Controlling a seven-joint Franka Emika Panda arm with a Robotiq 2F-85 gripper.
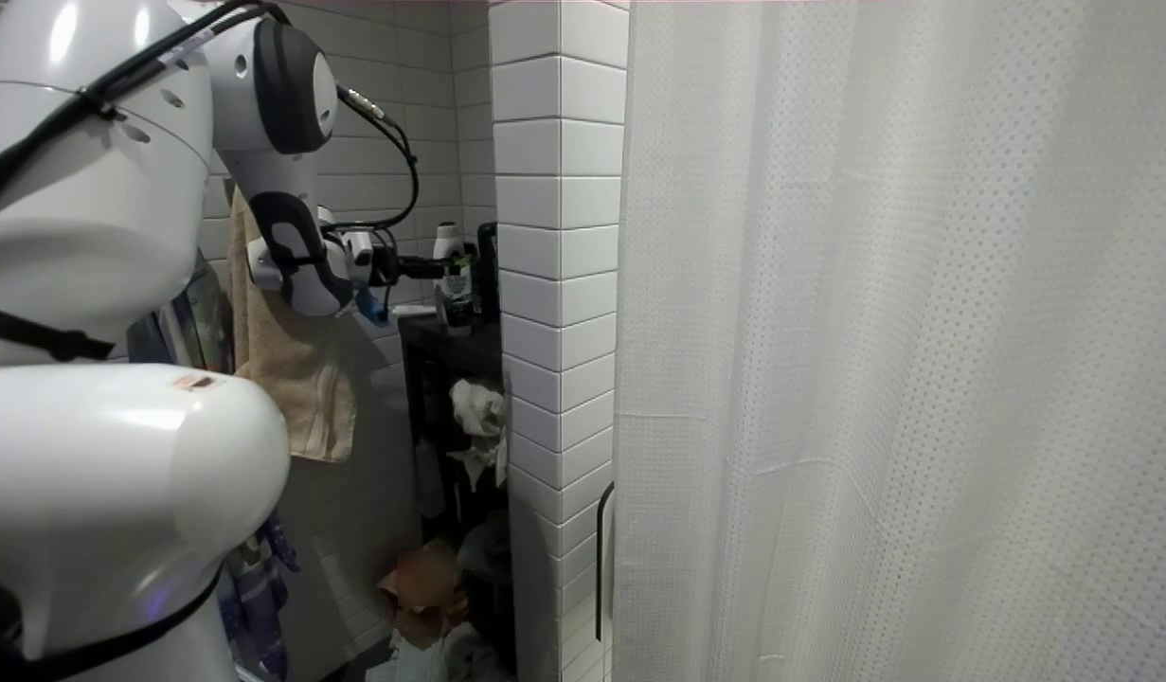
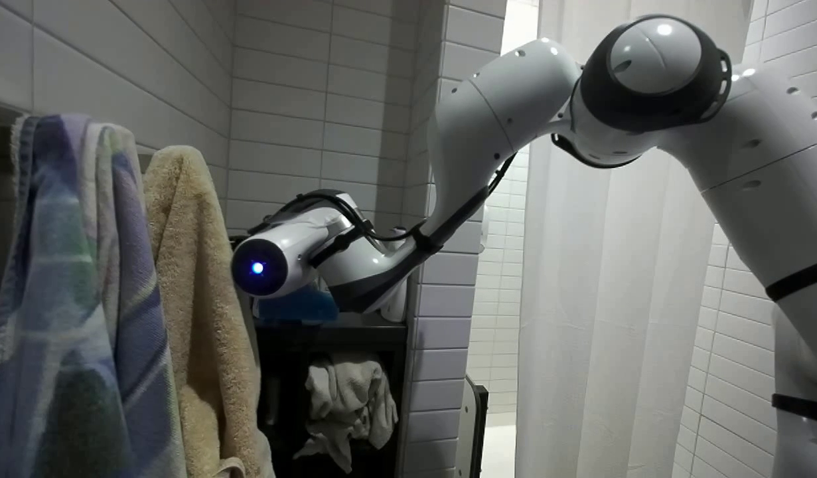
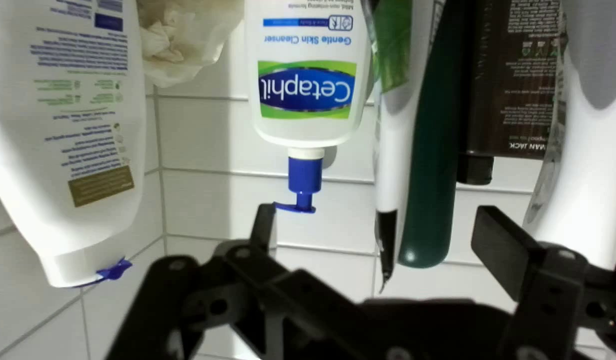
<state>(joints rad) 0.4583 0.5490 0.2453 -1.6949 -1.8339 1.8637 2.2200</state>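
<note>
one pump bottle (image 3: 308, 90), one beige towel (image 2: 199, 305)

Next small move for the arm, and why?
I'd probably ease the end effector forward slowly, jaws open: they hold nothing, and the dark green container shows in the gap between them in the wrist view, beside the black-tipped white item, so slow looks safer.

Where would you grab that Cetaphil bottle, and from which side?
On the Cetaphil bottle, probably the blue collar, from the front, closing the open claw around it: it's narrower than the body, with wall tiles showing either side.
</note>
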